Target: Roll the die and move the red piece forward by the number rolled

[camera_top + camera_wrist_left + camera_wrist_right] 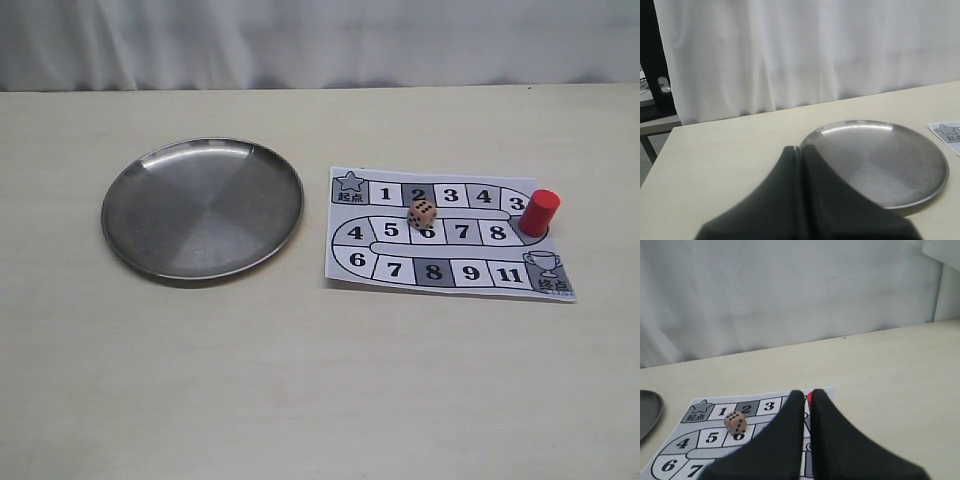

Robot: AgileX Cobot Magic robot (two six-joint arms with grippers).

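Note:
The die (422,214) rests on the printed game board (345,268), around the line between squares 2 and 6, with a six-pip face showing in the right wrist view (735,422). The red piece (542,211) stands upright at the board's right end, on the bend past the top row. In the right wrist view only a sliver of the red piece (809,397) shows behind my right gripper (807,392), whose fingers are shut with a hairline gap and hold nothing. My left gripper (799,149) is shut and empty, held well above the table. Neither gripper appears in the exterior view.
A round steel plate (200,208) lies left of the board, also seen in the left wrist view (880,160) and at the edge of the right wrist view (647,412). A white curtain (320,40) hangs behind the table's far edge.

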